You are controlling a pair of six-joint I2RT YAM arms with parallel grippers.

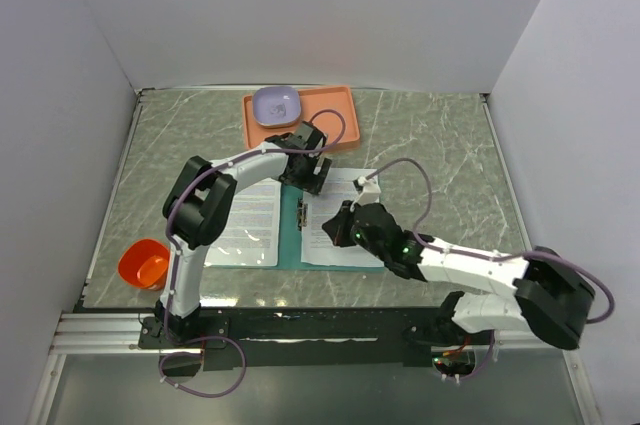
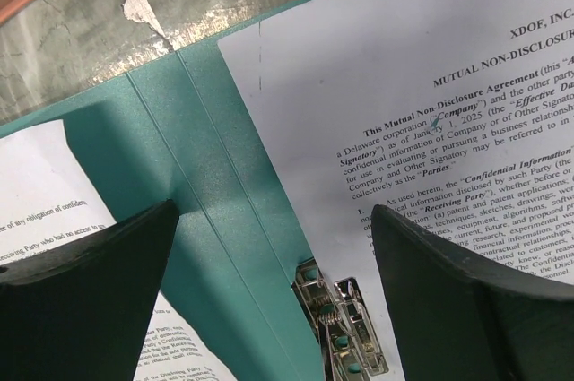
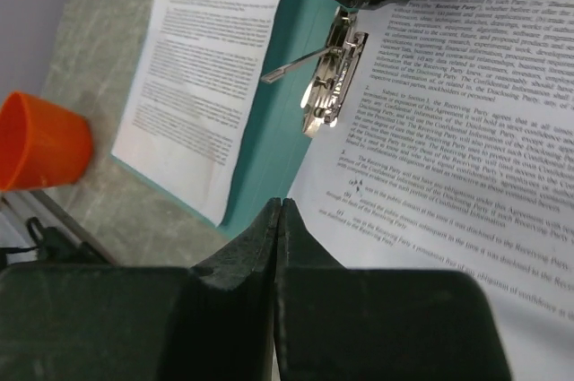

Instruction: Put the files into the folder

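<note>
Files (image 1: 250, 225) are spread over both halves of the folder (image 1: 289, 245) open on the desk (image 1: 440, 145); the right sheet is best squared to the clip (image 3: 327, 76) by the clenched, empty right gripper (image 3: 280, 211), the left gripper (image 2: 273, 211) released above the far spine.

Top view: print on the thin white paper sheets (image 1: 248, 223) too small to read. White left arm (image 1: 248, 160) covers the upper spine of the flat teal card folder (image 1: 289, 240).
Left wrist view: small metal fastener clip (image 2: 341, 323) cut off by the bottom edge.
Right wrist view: orange plastic cup (image 3: 40, 141) cut off by the left edge.

Top view: high, looking down on whole table (image 1: 450, 145). 2 wrist views: close, sharing folder (image 2: 215, 184) fastener (image 3: 327, 85).
</note>
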